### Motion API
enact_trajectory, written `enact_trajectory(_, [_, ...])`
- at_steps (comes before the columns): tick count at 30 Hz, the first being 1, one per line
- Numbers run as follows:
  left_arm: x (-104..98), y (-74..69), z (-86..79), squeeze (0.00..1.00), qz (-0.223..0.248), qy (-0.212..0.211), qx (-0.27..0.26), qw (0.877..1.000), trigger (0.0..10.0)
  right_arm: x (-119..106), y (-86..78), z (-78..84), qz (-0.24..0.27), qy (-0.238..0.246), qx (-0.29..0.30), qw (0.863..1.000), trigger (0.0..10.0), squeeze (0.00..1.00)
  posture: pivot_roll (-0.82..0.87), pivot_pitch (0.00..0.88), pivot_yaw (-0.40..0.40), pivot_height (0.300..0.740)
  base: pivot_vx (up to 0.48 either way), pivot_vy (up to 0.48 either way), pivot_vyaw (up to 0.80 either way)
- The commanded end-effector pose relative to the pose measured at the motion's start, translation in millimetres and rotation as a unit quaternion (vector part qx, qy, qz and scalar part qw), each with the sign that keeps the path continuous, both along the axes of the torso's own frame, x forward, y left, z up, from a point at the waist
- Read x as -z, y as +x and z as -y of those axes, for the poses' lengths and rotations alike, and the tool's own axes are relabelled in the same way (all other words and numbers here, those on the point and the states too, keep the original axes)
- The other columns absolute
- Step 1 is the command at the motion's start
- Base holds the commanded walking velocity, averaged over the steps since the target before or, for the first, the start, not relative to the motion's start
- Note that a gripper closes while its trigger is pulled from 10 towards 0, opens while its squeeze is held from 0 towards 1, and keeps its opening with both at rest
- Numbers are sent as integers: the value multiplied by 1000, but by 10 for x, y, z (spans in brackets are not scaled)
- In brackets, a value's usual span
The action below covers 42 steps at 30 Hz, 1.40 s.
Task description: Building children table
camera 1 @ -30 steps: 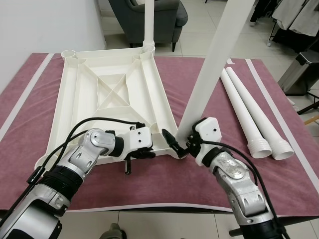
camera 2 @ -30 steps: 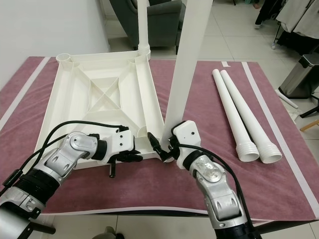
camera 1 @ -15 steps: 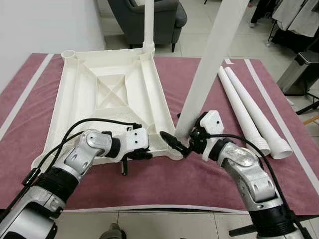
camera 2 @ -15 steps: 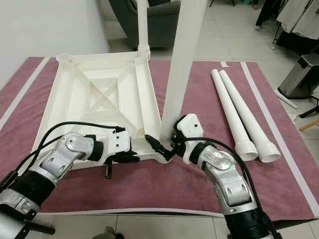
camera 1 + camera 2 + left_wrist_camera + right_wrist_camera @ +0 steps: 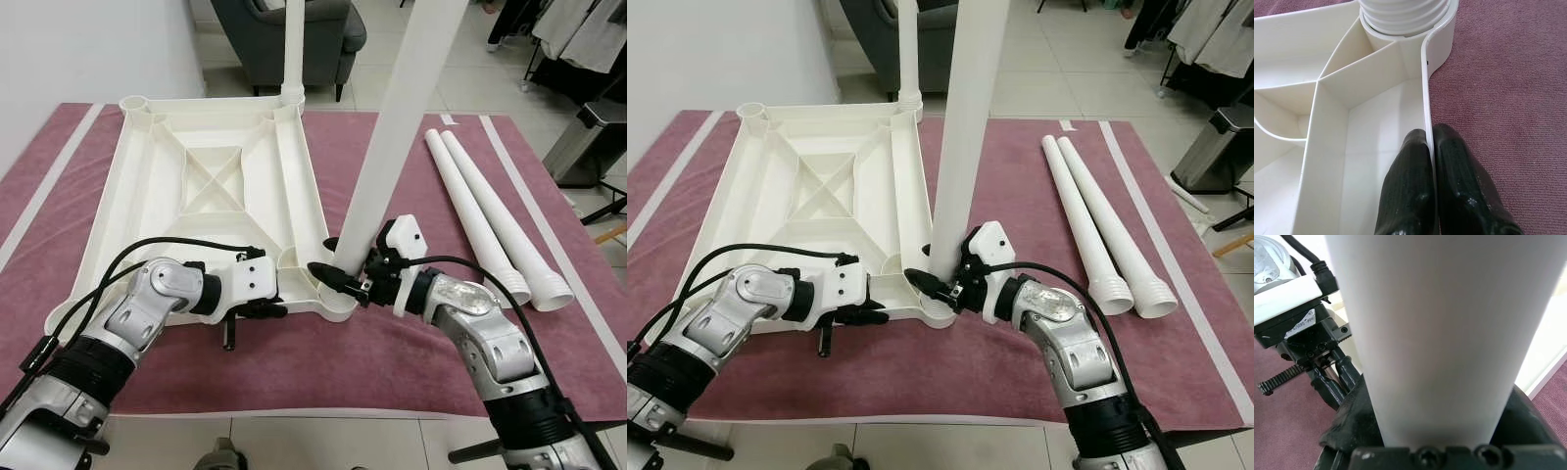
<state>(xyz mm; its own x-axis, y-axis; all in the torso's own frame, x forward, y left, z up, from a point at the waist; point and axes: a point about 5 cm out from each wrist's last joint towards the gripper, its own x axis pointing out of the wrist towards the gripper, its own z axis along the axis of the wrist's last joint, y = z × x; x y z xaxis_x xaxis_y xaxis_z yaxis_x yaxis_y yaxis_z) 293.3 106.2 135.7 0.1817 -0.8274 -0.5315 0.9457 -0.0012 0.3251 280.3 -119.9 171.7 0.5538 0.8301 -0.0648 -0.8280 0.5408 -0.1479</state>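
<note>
Left hand (image 5: 1427,166) pinching rim of upturned white table frame (image 5: 211,186) at near edge. Right hand (image 5: 955,289) clamped low on upright leg (image 5: 965,127) (light, stiff, slick plastic); best gripped near the threaded base.

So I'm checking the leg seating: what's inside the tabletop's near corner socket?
The threaded end of the upright leg sits in the tabletop socket; how deep is hidden. The right gripper holds it.

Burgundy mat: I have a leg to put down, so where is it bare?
Bare mat lies between the tabletop and the two loose legs, and along the front edge. It is crowded at the near corner, where the left gripper and right gripper work.
</note>
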Motion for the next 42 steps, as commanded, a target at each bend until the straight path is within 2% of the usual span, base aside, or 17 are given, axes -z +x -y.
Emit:
enact_trajectory(1, [-46, -40, 12, 0, 5, -5, 21, 1000, 0, 131, 57, -40, -39, 1, 43, 998, 0, 0, 124, 52, 27, 740, 0, 0, 0])
enact_trajectory(10, [-75, -48, 89, 0, 3, -25, 18, 1000, 0, 330, 108, -98, -52, -18, 198, 979, 0, 0, 115, 51, 22, 740, 0, 0, 0])
enact_trajectory(13, [-99, -39, 145, 0, 0, -39, 15, 999, 0, 484, 26, -160, -54, -25, 302, 952, 0, 0, 109, 51, 27, 740, 0, 0, 0])
enact_trajectory(16, [-102, -39, 157, 0, 0, -41, 16, 999, 0, 538, -12, -192, -66, -21, 335, 939, 0, 0, 105, 52, 33, 740, 0, 0, 0])
enact_trajectory(18, [-105, -34, 168, 0, -1, -41, 17, 999, 0, 629, -51, -216, -87, -26, 393, 915, 0, 0, 101, 51, 39, 740, 0, 0, 0])
enact_trajectory(19, [-105, -34, 168, 0, -1, -41, 17, 999, 0, 629, -51, -216, -87, -26, 393, 915, 0, 0, 101, 51, 39, 740, 0, 0, 0])
enact_trajectory(23, [-106, -25, 172, 0, -2, -41, 17, 999, 0, 774, -114, -225, -111, -51, 484, 866, 0, 0, 100, 52, 42, 740, 0, 0, 0])
enact_trajectory(24, [-106, -25, 172, 0, -2, -41, 17, 999, 0, 774, -114, -225, -111, -51, 484, 866, 0, 0, 100, 52, 42, 740, 0, 0, 0])
enact_trajectory(26, [-103, -24, 168, 0, -2, -39, 16, 999, 0, 790, -115, -177, -115, -55, 523, 843, 0, 0, 101, 54, 43, 740, 0, 0, 0])
enact_trajectory(31, [-101, -21, 157, 0, -3, -37, 14, 999, 0, 758, -93, -164, -112, -41, 526, 842, 0, 0, 103, 58, 41, 740, 0, 0, 0])
enact_trajectory(32, [-102, -19, 152, 0, -2, -36, 13, 999, 0, 718, -80, -197, -104, -30, 509, 854, 2549, 0, 104, 60, 40, 740, 0, 0, 0])
enact_trajectory(33, [-102, -19, 152, 0, -2, -36, 13, 999, 0, 718, -80, -197, -104, -30, 509, 854, 2549, 0, 104, 60, 40, 740, 0, 0, 0])
enact_trajectory(34, [-101, -17, 147, 0, -2, -35, 11, 999, 0, 662, -72, -239, -89, -19, 491, 866, 10000, 0, 103, 59, 39, 740, 0, 0, 0])
enact_trajectory(35, [-101, -17, 147, 0, -2, -35, 11, 999, 0, 662, -72, -239, -89, -19, 491, 866, 10000, 0, 103, 59, 39, 740, 0, 0, 0])
enact_trajectory(36, [-99, -14, 142, 0, -2, -35, 10, 999, 0, 611, -66, -271, -75, -10, 475, 877, 10000, 1000, 103, 60, 38, 740, 0, 0, 0])
enact_trajectory(41, [-97, -9, 137, 0, -1, -34, 7, 999, 0, 495, -51, -343, -56, 19, 420, 905, 10000, 1000, 104, 61, 36, 740, 0, 0, 0])
enact_trajectory(42, [-96, -10, 135, 0, -1, -34, 7, 999, 0, 415, -47, -365, -40, 30, 383, 922, 10000, 0, 104, 61, 36, 740, 0, 0, 0])
